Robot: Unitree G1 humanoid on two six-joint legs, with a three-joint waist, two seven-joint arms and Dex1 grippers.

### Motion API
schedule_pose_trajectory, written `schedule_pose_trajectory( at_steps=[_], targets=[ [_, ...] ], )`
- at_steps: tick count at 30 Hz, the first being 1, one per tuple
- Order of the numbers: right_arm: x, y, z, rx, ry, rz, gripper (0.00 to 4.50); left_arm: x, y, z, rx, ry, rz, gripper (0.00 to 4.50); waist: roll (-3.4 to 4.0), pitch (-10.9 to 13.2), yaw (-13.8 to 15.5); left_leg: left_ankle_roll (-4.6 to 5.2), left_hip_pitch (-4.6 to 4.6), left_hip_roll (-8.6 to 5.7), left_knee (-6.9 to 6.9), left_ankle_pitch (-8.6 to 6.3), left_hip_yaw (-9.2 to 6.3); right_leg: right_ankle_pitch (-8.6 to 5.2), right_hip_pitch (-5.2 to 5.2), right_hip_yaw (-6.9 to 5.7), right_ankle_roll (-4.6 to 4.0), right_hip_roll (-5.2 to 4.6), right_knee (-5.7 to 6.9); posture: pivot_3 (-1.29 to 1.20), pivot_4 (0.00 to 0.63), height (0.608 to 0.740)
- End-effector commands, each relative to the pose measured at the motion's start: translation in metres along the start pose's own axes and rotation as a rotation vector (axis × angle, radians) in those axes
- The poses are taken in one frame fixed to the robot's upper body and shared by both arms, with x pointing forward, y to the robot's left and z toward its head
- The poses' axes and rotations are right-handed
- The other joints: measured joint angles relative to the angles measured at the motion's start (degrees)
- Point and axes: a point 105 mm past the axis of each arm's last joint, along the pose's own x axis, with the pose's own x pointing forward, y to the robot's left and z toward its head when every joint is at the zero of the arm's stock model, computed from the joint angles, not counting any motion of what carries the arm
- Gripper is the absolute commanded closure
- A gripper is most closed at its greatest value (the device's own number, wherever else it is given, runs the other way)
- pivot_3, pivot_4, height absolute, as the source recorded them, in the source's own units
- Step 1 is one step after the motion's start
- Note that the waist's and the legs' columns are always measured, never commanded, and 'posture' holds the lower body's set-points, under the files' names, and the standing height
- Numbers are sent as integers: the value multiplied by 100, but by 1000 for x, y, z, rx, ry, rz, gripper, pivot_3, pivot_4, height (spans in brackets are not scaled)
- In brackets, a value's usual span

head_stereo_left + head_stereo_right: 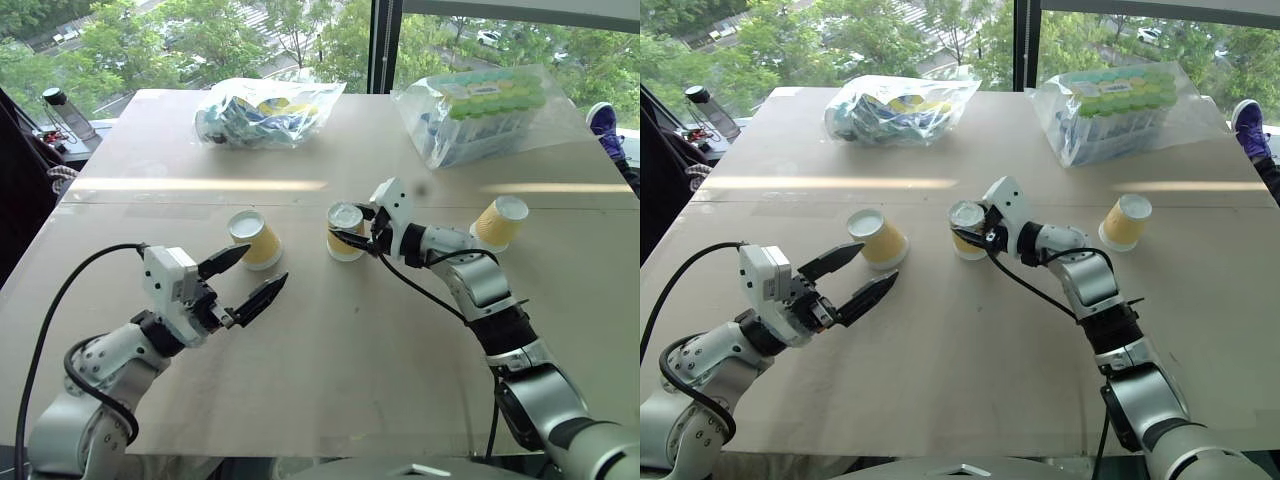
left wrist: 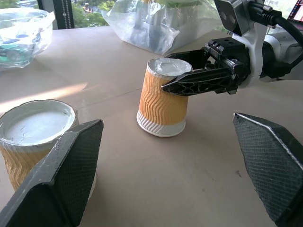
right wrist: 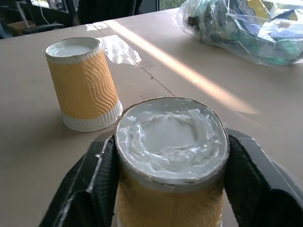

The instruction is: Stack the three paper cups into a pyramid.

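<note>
On the table (image 1: 330,380) stand 3 cups: the left cup (image 1: 256,240) just beside the middle cup (image 1: 344,231), the right cup (image 1: 499,222) well apart. Behind them lie 2 bags (image 1: 268,110).

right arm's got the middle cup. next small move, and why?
Probably let go of the middle cup where it stands. The right gripper has its fingers on both sides of it, and the third cup stands apart, waiting for a base.

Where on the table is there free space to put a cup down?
Bare table lies between the left gripper and the right arm. Crowded: around the middle cup in the right gripper, beside the left cup.
</note>
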Motion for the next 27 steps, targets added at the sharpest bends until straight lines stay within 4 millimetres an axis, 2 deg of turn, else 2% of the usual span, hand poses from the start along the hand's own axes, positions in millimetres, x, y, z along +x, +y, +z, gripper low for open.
schedule_pose_trajectory(
  at_steps=[1,4,7,10,12,14,16,18,22,27],
  targets=[
    [0,-3,17,-39,-59,-5,55,2,-8,10,34,-37,-28,0,0,0,-13,0,1,0,-3,0,0,0,-1,-1,0,1,1,0,150,740],
    [-12,-7,18,-62,-73,-34,55,6,-15,10,23,-40,-65,0,1,1,-16,1,1,1,-5,-1,-2,0,-1,-5,-1,3,2,0,150,740],
    [-41,-5,18,-122,-79,-35,55,13,-25,11,16,-26,-138,0,1,1,34,9,-1,0,-4,-5,-5,0,1,-9,0,-1,3,0,150,740],
    [-79,-4,28,-176,-101,-58,55,26,-38,18,12,-21,-236,0,3,2,70,21,-9,-3,4,-12,-6,0,3,-11,1,-5,-6,0,150,740],
    [-102,-19,31,-210,-96,-176,55,36,-46,21,15,-12,-292,0,2,2,57,24,-9,-4,6,-13,-7,1,4,-11,2,-5,-4,0,150,740],
    [-127,-47,34,-236,-89,-358,55,47,-53,23,19,-3,-338,0,2,2,19,26,-3,-6,6,-14,-2,1,6,-9,2,0,-3,0,150,740],
    [-153,-75,30,-240,-58,-530,55,59,-60,24,18,-5,-372,0,2,1,-13,25,8,-8,7,-13,0,2,14,-4,0,8,3,0,150,740],
    [-172,-92,23,-232,-26,-637,55,68,-67,26,10,-18,-405,0,1,1,-13,23,14,-9,7,-12,3,2,14,2,-2,12,13,0,150,740],
    [-184,-108,10,-157,-8,-724,55,80,-68,26,18,-18,-433,0,1,1,-31,21,16,-4,7,-10,7,2,13,9,-4,24,22,0,150,740],
    [-184,-112,-7,-22,-16,-750,55,90,-64,31,41,-21,-439,0,2,1,-20,22,17,-3,8,-10,7,1,12,7,-5,26,32,0,150,740]
  ],
)
